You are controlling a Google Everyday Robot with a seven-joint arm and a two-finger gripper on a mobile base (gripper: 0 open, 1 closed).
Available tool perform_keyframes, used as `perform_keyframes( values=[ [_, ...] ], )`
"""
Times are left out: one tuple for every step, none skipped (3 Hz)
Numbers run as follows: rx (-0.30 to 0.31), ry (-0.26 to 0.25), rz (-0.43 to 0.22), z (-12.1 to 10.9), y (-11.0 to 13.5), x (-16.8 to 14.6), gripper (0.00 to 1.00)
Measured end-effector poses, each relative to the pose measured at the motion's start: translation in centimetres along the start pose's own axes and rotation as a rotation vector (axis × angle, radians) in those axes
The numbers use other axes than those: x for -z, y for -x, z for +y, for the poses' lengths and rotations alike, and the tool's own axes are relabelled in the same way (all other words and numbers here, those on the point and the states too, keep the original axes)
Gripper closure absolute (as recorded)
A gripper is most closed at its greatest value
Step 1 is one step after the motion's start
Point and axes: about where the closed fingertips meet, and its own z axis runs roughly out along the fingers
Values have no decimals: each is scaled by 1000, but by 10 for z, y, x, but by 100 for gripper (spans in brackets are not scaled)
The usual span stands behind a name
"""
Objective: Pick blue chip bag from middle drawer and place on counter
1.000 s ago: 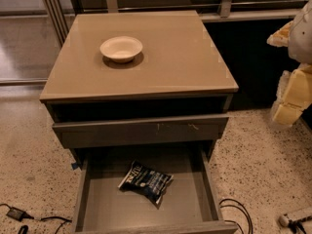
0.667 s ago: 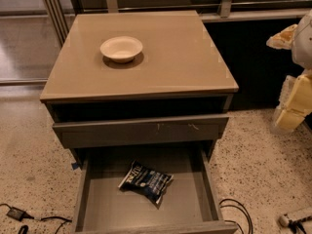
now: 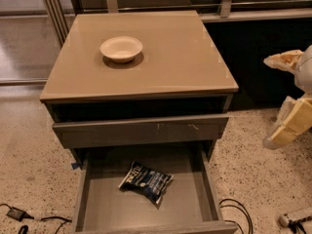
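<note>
Gripper point(image 3: 269, 101) at right edge, jaws wide, empty; blue chip bag point(image 3: 146, 182) flat in middle drawer point(image 3: 97, 206); rec. descend vert., pinch across bag

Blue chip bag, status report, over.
Gripper open, right of the counter, holding nothing. Blue chip bag lies in open middle drawer. Bowl on counter, nothing over the bag.

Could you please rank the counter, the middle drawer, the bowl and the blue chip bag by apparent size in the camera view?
1. counter.
2. middle drawer.
3. blue chip bag.
4. bowl.
The gripper, open, hangs at the right edge, beside the counter.
</note>
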Motion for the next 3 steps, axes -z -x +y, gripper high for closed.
perform_keyframes(
  values=[
    [-19, 37, -95, 16, 9, -46, 0],
    [-19, 101, -130, 42, 22, -120, 0],
    [-45, 154, -110, 55, 17, -156, 0]
  ],
)
